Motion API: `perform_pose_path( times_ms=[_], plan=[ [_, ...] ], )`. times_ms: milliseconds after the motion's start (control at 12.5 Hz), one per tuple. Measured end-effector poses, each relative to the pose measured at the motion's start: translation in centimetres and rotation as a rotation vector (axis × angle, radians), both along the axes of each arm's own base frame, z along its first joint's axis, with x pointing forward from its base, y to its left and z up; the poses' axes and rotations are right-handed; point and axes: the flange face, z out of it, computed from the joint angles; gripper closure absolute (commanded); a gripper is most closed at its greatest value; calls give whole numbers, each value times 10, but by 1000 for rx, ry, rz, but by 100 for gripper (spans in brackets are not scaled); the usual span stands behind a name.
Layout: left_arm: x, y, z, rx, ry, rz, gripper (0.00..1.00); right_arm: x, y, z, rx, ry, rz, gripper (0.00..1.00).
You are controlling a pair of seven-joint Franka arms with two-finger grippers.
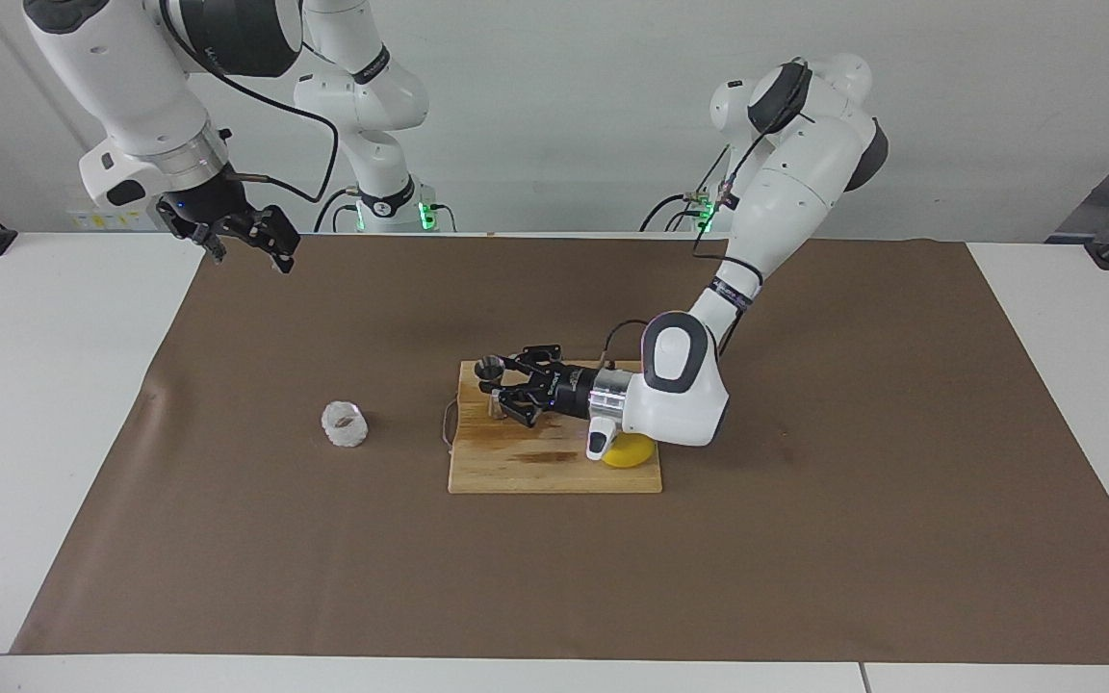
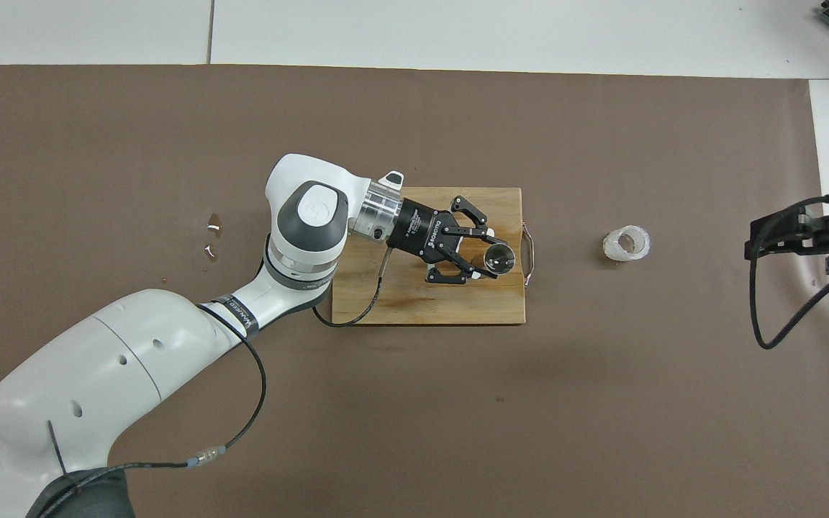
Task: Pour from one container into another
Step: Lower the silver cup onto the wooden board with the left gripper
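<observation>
The steel jigger (image 1: 490, 367) stands upright on the wooden cutting board (image 1: 516, 472), at the board's end toward the right arm. My left gripper (image 1: 500, 390) lies level over the board and is shut on the jigger's narrow waist. From above, the jigger (image 2: 501, 257) shows its open mouth between the left gripper's (image 2: 489, 257) fingertips. The knobbly clear glass cup (image 1: 345, 423) stands alone on the brown mat beside the board, toward the right arm's end. It appears as the glass cup (image 2: 627, 244) from above. My right gripper (image 1: 251, 255) hangs open and empty, high over the mat's edge near its own base.
A yellow round thing (image 1: 628, 454) lies on the cutting board (image 2: 422, 306) under my left wrist. A metal handle (image 2: 527, 253) sticks out from the board's end toward the cup. A few wet drops (image 2: 211, 230) mark the mat toward the left arm's end.
</observation>
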Motion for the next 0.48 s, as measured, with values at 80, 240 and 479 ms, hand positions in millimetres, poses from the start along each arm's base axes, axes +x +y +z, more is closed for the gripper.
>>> perform_pose_path(
  times_ms=[80,240,479],
  plan=[
    [0,0,0,0,0,0,83,0,0,0,0,0,0,0],
    [0,0,0,1,-1,1,70,0,0,0,0,0,0,0],
    [0,0,0,2,-2,3,59,0,0,0,0,0,0,0]
  ],
)
